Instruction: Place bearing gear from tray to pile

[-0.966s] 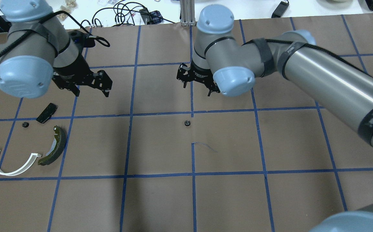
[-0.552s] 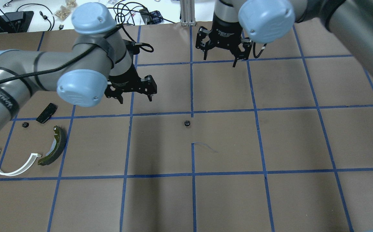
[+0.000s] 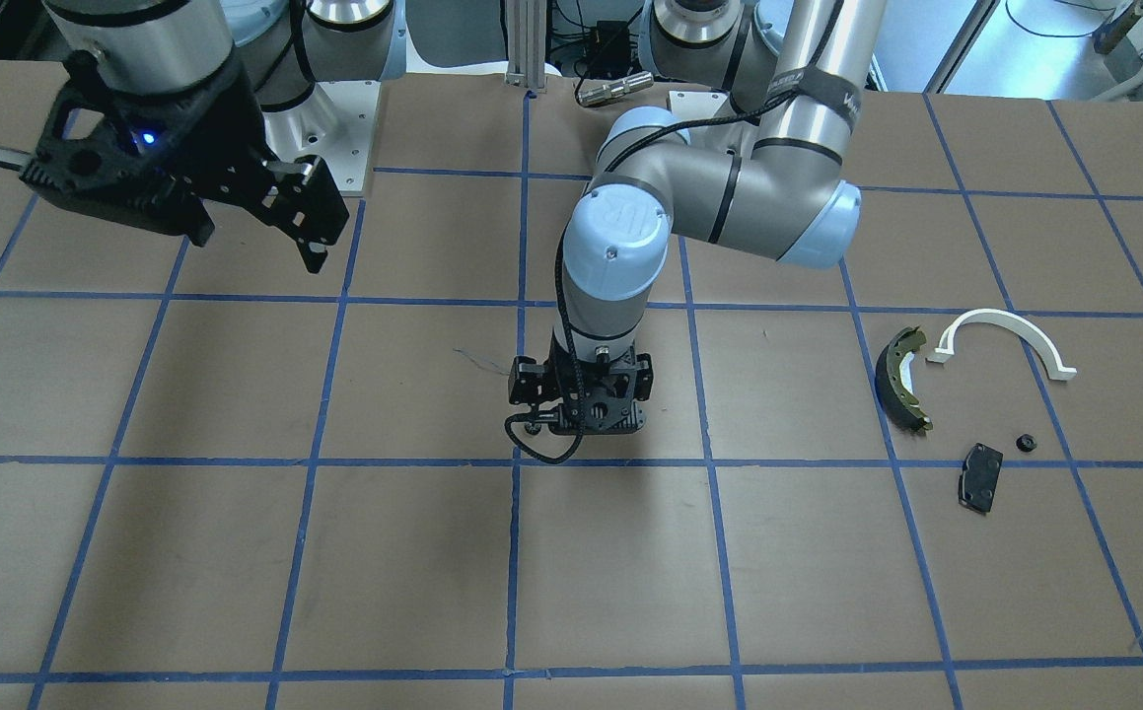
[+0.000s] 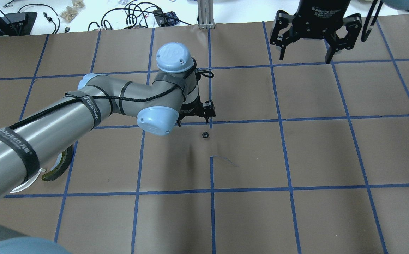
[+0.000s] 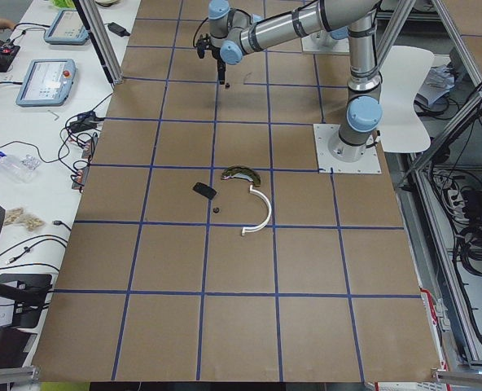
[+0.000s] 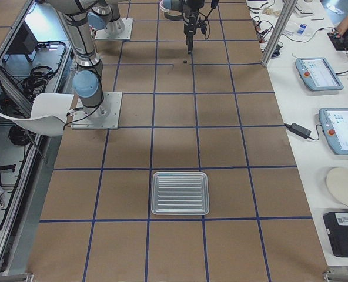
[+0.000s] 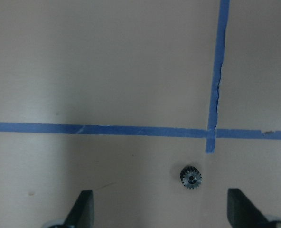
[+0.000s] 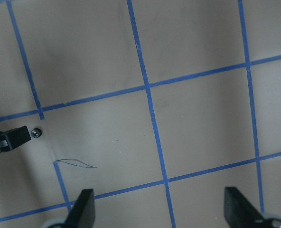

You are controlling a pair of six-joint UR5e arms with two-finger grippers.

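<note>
L gripper (image 7: 162,211) is wide open and empty, low over the bearing gear (image 7: 191,177). The gear's flat on the brown paper (image 7: 107,61), just by a blue tape crossing (image 7: 210,133), mid-table. The pile (image 5: 239,172) is well off: brake shoe (image 3: 903,380), white half-ring (image 3: 1005,335), black pad (image 3: 979,477). R gripper (image 4: 305,59) is wide too, empty, raised at the far side.

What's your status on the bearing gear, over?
Left gripper open, low over the bearing gear. It lies loose on the table, not gripped, nearer one finger. Right gripper open, raised clear. Nothing seen in the way.
</note>
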